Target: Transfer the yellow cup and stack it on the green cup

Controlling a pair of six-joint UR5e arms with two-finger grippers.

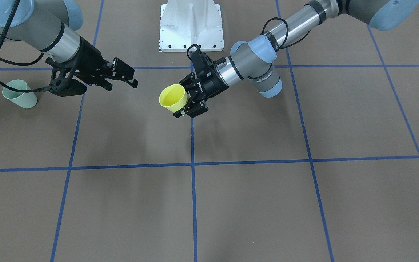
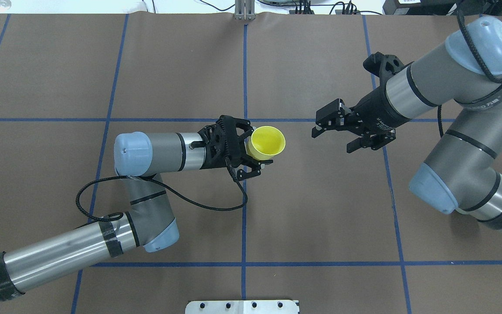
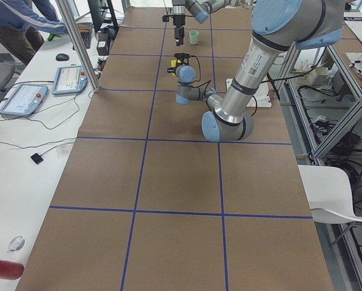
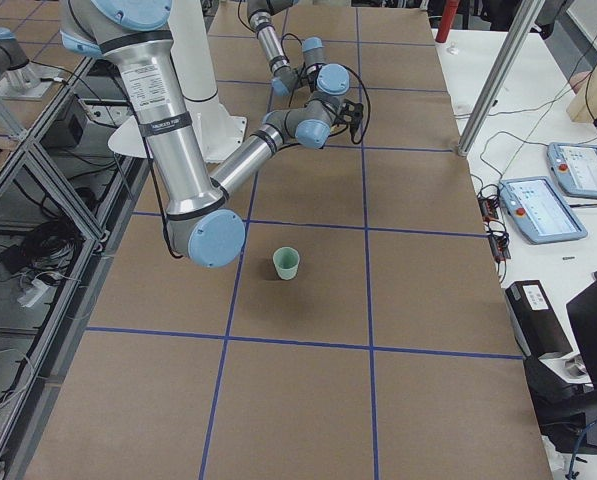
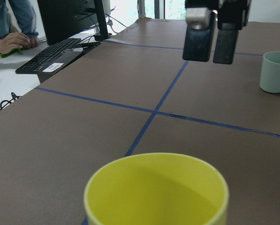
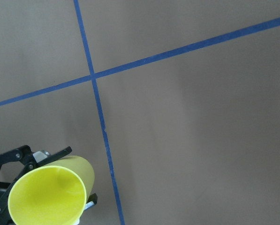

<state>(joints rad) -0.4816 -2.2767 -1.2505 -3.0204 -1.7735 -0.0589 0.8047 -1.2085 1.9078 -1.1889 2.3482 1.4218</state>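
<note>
My left gripper (image 2: 257, 149) is shut on the yellow cup (image 2: 267, 141) and holds it tilted above the table's middle, its mouth facing my right gripper. The cup also shows in the front view (image 1: 174, 97), the left wrist view (image 5: 156, 192) and the right wrist view (image 6: 48, 197). My right gripper (image 2: 333, 139) is open and empty, a short gap from the cup's rim, fingers pointed at it; it also shows in the front view (image 1: 122, 86). The green cup (image 1: 19, 94) stands upright on the table behind my right gripper. It is hidden under the right arm in the overhead view and shows in the right side view (image 4: 287, 263).
The brown table (image 2: 320, 209) carries blue tape grid lines. The white robot base plate (image 1: 191, 27) sits at the table's robot side. A keyboard (image 5: 48, 58), tablets (image 3: 20, 97) and an operator (image 3: 17, 21) are at a side bench beyond the table edge.
</note>
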